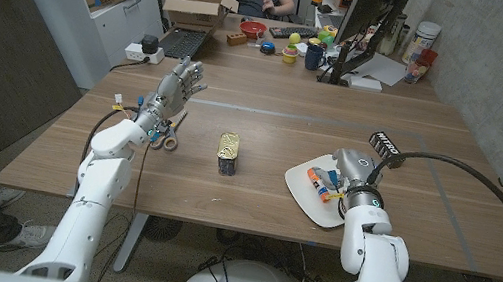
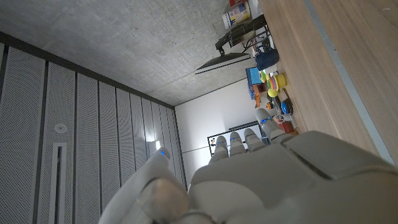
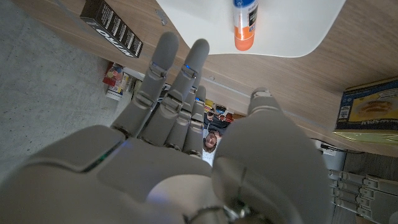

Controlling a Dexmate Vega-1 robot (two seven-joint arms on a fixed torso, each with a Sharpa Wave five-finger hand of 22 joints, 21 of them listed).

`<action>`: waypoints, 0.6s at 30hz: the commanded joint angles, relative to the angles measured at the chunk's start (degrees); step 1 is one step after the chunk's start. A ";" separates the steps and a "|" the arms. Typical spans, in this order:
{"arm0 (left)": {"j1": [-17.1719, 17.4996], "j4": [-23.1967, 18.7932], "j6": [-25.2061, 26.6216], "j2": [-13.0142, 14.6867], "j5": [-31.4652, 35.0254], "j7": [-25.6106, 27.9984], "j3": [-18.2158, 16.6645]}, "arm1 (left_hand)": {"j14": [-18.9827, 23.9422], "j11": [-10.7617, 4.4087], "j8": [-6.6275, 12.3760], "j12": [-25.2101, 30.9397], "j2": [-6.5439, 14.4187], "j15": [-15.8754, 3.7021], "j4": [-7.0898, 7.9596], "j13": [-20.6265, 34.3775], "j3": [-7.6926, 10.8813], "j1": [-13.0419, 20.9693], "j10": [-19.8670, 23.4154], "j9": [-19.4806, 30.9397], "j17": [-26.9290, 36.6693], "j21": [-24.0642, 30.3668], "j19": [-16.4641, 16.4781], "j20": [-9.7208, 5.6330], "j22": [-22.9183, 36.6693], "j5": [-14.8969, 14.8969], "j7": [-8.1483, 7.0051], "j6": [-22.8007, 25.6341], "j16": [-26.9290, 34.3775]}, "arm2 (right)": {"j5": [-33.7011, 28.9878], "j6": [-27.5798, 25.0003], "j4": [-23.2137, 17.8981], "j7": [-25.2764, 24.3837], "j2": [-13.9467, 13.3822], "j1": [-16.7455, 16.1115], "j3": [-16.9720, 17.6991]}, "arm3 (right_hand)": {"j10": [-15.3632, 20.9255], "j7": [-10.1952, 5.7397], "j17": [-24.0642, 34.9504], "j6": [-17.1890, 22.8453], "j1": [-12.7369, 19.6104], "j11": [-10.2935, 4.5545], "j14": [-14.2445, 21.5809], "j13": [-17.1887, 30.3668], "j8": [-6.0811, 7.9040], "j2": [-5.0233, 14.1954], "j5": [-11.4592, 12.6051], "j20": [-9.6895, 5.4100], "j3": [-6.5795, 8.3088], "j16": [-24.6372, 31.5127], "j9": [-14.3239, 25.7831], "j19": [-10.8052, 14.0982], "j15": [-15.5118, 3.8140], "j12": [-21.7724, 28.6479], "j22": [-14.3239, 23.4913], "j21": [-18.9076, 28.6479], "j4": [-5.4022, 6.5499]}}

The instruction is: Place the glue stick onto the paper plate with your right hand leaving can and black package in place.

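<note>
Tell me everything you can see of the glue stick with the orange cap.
The glue stick with the orange cap is a slim tube, its white and blue label partly visible, cap on. It lies on its side on the white paper plate, near the robot's edge of the wooden table. The right hand hangs just over it with fingers apart, not gripping it. Only the plate touches it.

glue stick (image 1: 324, 182), white with orange cap, lying flat on the white paper plate (image 1: 300, 195). yellow-labelled can (image 1: 228, 153) well left of the plate, black package (image 1: 385, 144) just behind it.
</note>
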 commanded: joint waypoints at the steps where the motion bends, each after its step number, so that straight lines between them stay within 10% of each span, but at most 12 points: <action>1: 1.08 -1.59 0.16 0.31 -0.26 0.47 0.25 | 0.03 0.19 0.21 0.21 0.34 -0.16 -0.01 0.11 -0.30 0.32 0.02 0.24 0.04 -0.22 0.48 0.09 0.17 0.36 0.08 -0.04 -0.14 | -0.23 1.65 -2.12 -1.51 0.16 -1.03 0.39 | -0.30 -0.41 -1.89 -0.02 -1.11 -0.29 -2.34 -0.05 -0.03 -0.01 0.89 -5.29 -0.44 -2.50 -0.14 -0.42 -0.17 0.54 -1.39 -3.38 1.30; 18: 3.17 -4.63 0.63 0.46 -0.74 1.49 0.48 | 0.08 0.07 0.20 0.22 0.37 -0.14 -0.06 0.11 -0.43 0.42 0.02 0.24 0.04 -0.42 0.54 0.08 0.17 0.40 0.07 -0.06 -0.13 | 1.27 4.12 -4.18 -4.71 0.39 -2.57 1.54 | -1.38 0.55 -4.60 -0.49 -3.54 0.87 -7.73 -0.78 -0.04 -0.99 1.78 -4.24 -2.96 -6.70 -0.23 -4.69 0.64 0.71 -1.30 -10.07 2.86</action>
